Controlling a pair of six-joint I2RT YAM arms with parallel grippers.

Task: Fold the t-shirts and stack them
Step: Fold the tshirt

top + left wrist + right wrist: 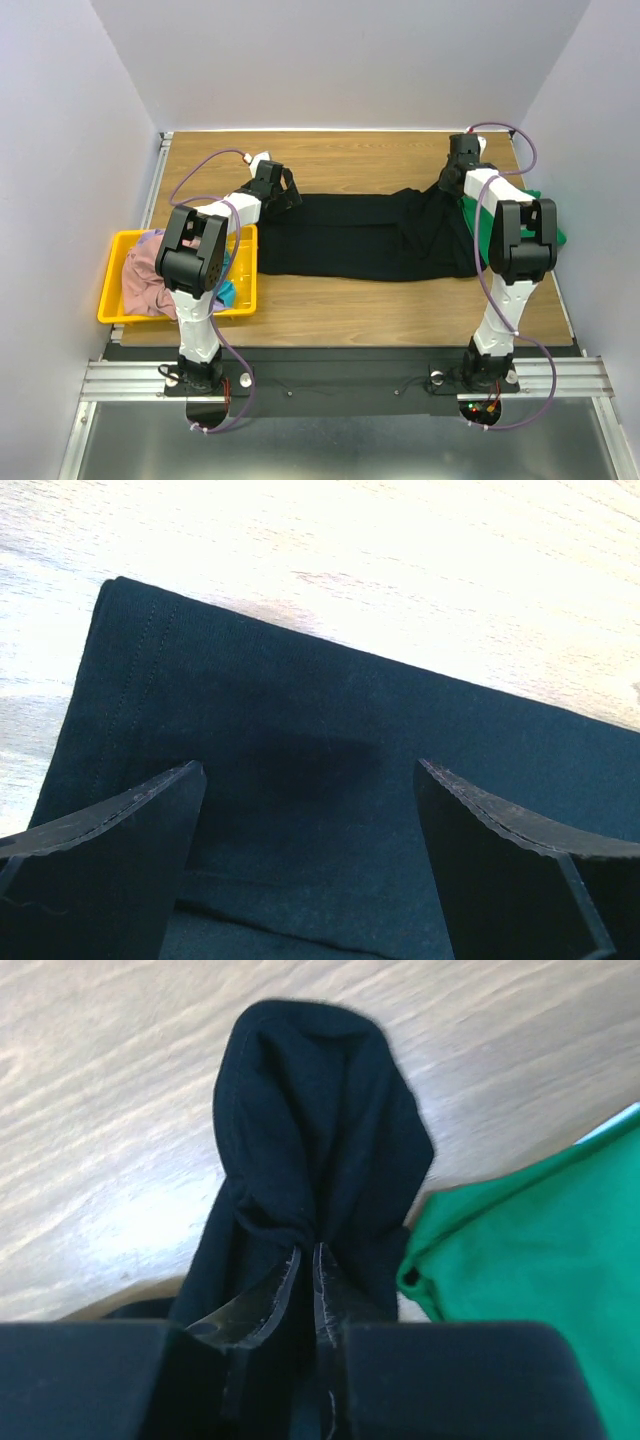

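A large black t-shirt (350, 237) lies stretched across the middle of the table. My left gripper (285, 192) hovers open over its left end, and the left wrist view shows flat black cloth (300, 770) between the wide-apart fingers (120, 830). My right gripper (455, 178) is at the shirt's right end, shut on a bunched fold of black cloth (310, 1160) that sticks out past its tips (308, 1252). A green t-shirt (482, 225) lies under the right arm, just right of the black fold (540, 1230). Pink (145, 275) and teal (228, 292) shirts sit in the bin.
A yellow plastic bin (120, 300) stands at the table's left edge beside the left arm. Bare wooden tabletop (350, 155) runs behind the shirt to the back wall. Grey walls close in on both sides.
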